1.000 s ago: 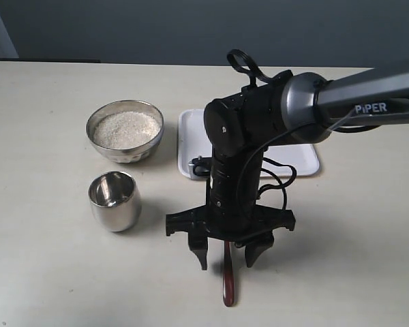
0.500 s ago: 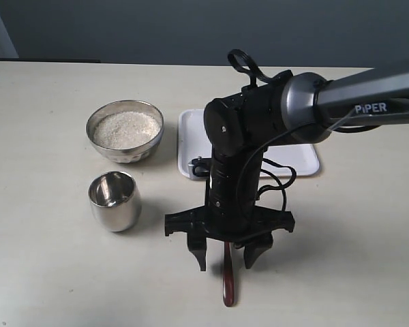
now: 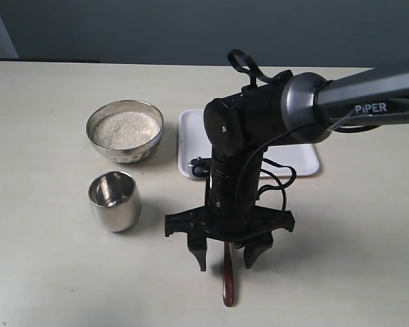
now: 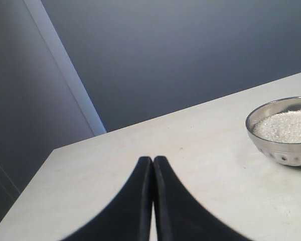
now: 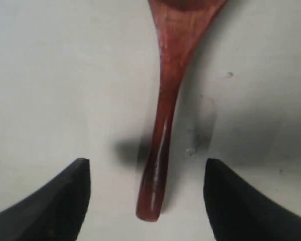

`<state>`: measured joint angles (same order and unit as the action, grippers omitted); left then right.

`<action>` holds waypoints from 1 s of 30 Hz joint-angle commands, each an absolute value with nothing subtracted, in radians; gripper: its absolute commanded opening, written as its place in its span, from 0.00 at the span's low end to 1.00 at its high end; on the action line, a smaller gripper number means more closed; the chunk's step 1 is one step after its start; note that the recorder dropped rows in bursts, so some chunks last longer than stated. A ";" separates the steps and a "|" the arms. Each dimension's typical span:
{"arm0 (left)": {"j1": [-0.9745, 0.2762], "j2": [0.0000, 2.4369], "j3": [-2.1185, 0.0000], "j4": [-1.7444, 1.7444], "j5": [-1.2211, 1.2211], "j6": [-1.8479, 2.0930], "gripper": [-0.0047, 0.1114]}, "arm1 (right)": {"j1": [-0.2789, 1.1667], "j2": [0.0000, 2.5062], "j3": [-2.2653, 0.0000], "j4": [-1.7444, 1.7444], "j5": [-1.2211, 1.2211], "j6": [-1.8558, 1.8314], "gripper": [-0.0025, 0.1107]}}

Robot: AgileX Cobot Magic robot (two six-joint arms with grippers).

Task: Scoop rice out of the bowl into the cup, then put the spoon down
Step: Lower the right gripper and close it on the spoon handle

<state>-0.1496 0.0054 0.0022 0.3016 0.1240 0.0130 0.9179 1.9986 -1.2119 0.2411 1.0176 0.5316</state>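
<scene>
- Desk [image 3: 48,272]: honestly nothing on it has budged over the last second, everything sits where it was.
- Right arm [image 3: 238,136]: maybe a hair lower than a second ago, otherwise parked in the middle of the exterior view, partly covering the white tray [image 3: 296,160].
- Bowl [image 3: 126,153]: upper left, rice [image 3: 125,129] heaped and undisturbed.
- Cup [image 3: 114,201]: just below the bowl, looks empty, so I'd say no scooping has happened yet.
- Right hand [image 3: 226,261]: released, fingers spread wide on either side of the spoon handle, not touching it.
- Spoon [image 3: 228,286]: flat on the desk at lower centre, thin handle end between those fingers, head pointing to the tray.
- Left hand [image 4: 152,165]: clenched on nothing, idle.
- My take: it's lined up and stalling right before the pinch; closing on that skinny handle is next.
</scene>
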 commanded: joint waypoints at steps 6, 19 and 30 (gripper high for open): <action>-0.155 0.000 0.000 0.297 0.121 0.008 0.04 | 0.919 2.000 -1.210 0.257 1.017 0.521 0.57; -0.155 0.000 0.000 0.297 0.121 0.008 0.04 | 0.919 2.000 -1.210 0.231 0.991 0.527 0.57; -0.155 0.000 0.000 0.297 0.121 0.008 0.04 | 0.919 2.000 -1.210 0.207 0.987 0.527 0.57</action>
<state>-0.1496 0.0054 0.0022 0.3016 0.1240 0.0130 0.9179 1.9986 -1.2119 0.2330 0.9945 0.5308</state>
